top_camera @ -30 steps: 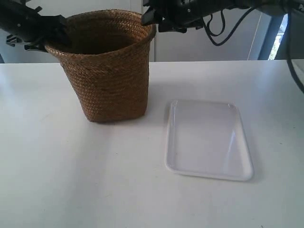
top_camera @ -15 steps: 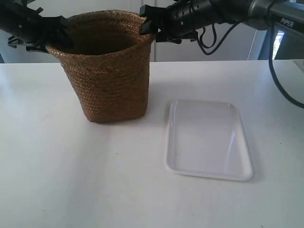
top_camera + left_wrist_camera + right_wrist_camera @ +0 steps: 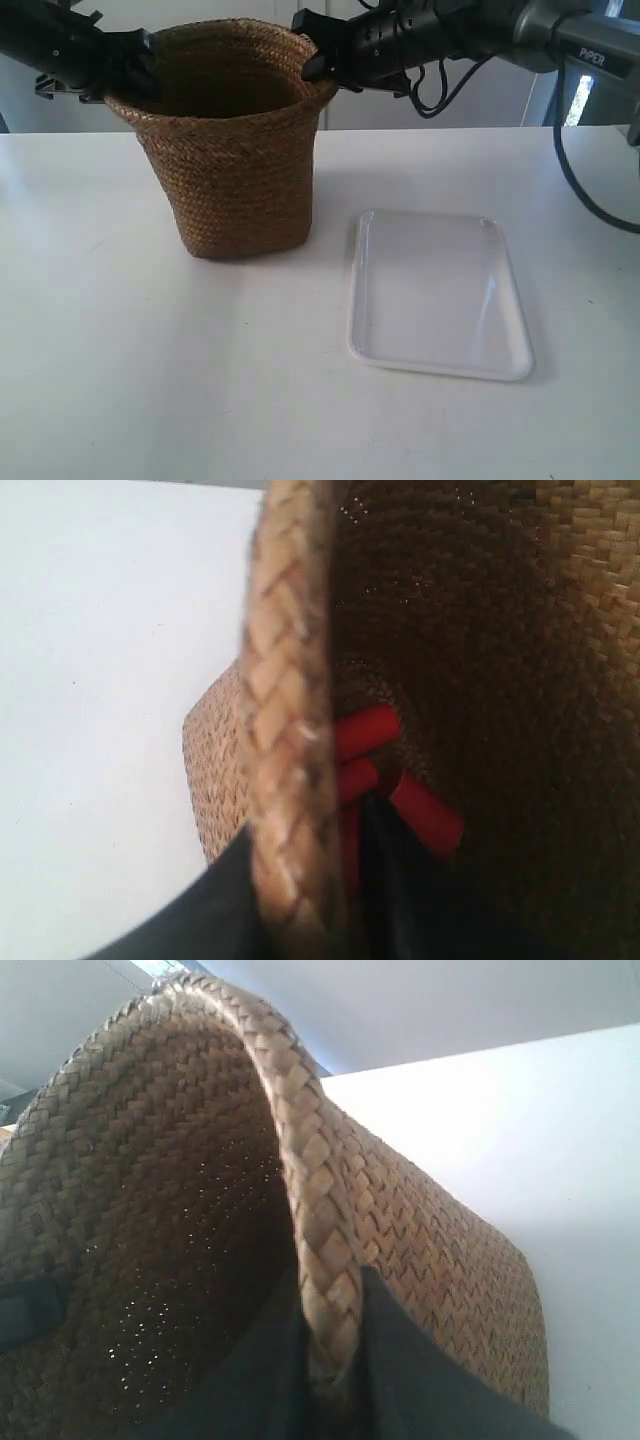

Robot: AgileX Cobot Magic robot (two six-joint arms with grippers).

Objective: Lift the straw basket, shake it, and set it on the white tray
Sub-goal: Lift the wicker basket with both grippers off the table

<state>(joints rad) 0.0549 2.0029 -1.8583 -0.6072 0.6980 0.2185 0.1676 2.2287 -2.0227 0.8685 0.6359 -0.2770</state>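
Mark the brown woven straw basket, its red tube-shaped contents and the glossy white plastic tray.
Brown woven straw basket (image 3: 235,170): exterior view, front wall.
Red tube-shaped contents (image 3: 365,732): left wrist view, upper tube.
Glossy white plastic tray (image 3: 437,290): exterior view, floor.

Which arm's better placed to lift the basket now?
Neither alone. The right gripper clamps the straw basket by its rim and the left gripper is still closing on it, on opposite sides, so lift with both together.
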